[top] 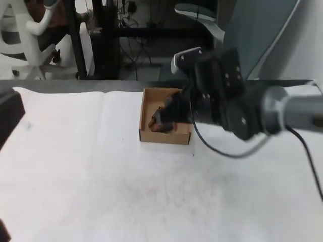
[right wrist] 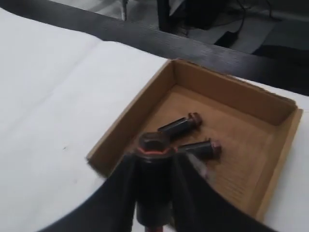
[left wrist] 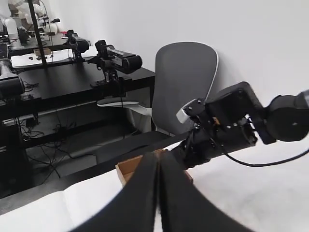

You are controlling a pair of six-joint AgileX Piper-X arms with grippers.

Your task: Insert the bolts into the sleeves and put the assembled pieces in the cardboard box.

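Two assembled pieces (right wrist: 181, 125) lie side by side in the cardboard box (right wrist: 227, 89) and a third piece (right wrist: 153, 144) hangs over it, pinched between the right gripper's (right wrist: 154, 188) fingers, so releasing it looks like the remaining step, while the left gripper (left wrist: 158, 193) hovers apart from the box, fingers pressed together, empty.

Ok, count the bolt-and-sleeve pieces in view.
3. Two lie side by side in the cardboard box: one piece, a second piece. A third piece is gripped in the right pincer over the box. More may hide beneath it.
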